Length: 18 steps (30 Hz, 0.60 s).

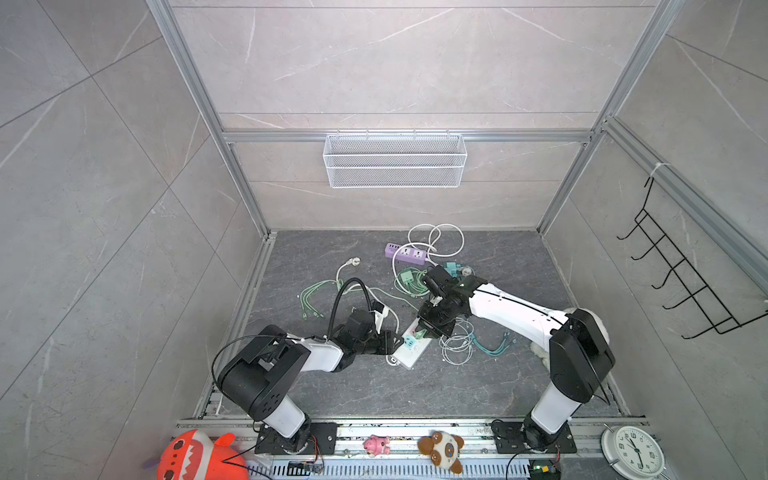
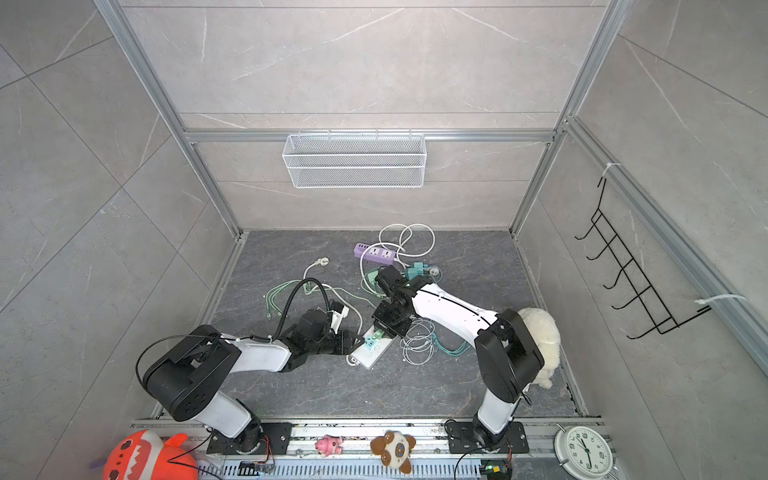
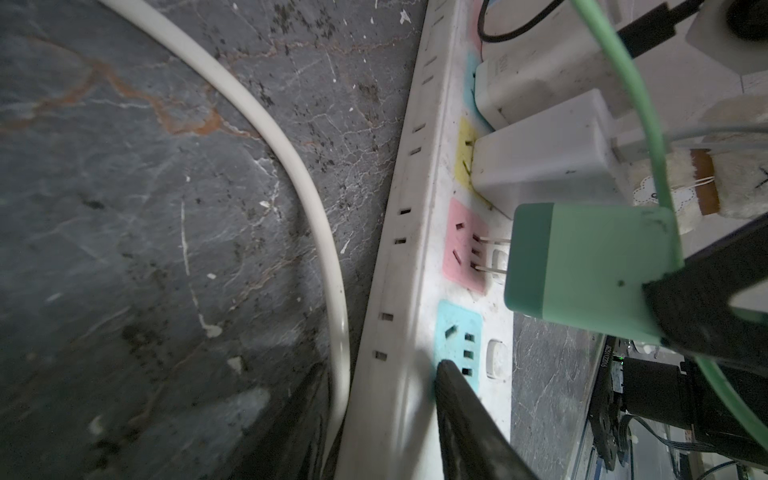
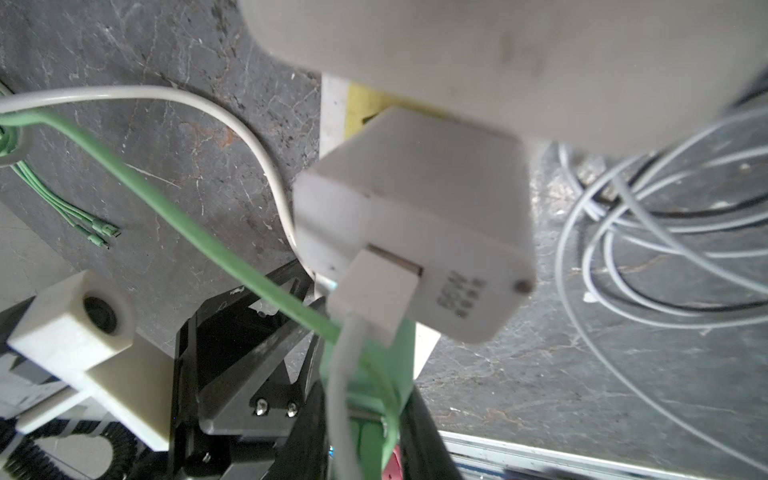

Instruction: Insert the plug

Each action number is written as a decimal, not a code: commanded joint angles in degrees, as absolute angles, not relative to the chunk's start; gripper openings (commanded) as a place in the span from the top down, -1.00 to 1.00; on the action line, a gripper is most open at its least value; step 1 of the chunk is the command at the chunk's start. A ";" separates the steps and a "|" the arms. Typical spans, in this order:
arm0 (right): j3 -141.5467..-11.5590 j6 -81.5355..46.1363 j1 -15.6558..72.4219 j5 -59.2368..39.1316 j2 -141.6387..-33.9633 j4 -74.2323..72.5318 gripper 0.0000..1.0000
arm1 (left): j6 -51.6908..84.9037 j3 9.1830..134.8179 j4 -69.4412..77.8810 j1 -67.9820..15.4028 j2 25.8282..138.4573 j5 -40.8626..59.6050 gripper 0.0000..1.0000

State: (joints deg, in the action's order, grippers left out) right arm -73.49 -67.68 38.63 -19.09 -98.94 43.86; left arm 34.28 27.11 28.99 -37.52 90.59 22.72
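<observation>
Two grips: right end effector (image 1: 420, 333) holds plug (image 3: 582, 266) (prongs at pink socket (image 3: 462, 249)), left end effector (image 1: 397, 346), strip (image 3: 409, 291).

On the right wrist view I get a blurred white charger block (image 4: 519, 50) cut off by the edge, hiding most of the white multi-socket power strip (image 4: 331, 104). The two-tone green square plug (image 4: 395, 361) sits partly behind a white USB cable (image 4: 338, 395) there.

White chargers (image 3: 544, 162) just beside pink socket (image 3: 463, 245)
</observation>
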 commanded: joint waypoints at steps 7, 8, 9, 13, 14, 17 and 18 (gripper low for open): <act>-73.78 -65.56 37.91 -18.23 -104.38 48.28 1.00 | 34.41 26.71 32.98 -38.82 89.20 25.21 0.13; -73.69 -65.32 37.83 -18.23 -104.63 48.17 1.00 | 34.63 26.62 33.36 -39.17 89.51 25.24 0.13; -73.54 -65.35 37.88 -18.27 -104.75 48.10 1.00 | 34.79 26.48 33.71 -39.48 89.69 25.25 0.14; -73.27 -65.31 37.41 -18.91 -105.94 47.21 1.00 | 35.90 25.93 34.54 -41.11 88.93 25.01 0.15; -73.59 -65.29 37.42 -18.83 -106.36 47.34 1.00 | 35.99 25.71 34.50 -41.59 88.48 24.73 0.15; -75.65 -65.17 37.41 -19.08 -107.60 48.03 1.00 | 36.58 25.01 34.45 -42.76 87.31 24.07 0.15; -76.36 -65.05 37.41 -18.79 -107.91 48.71 1.00 | 36.83 24.89 34.45 -43.19 87.07 24.06 0.16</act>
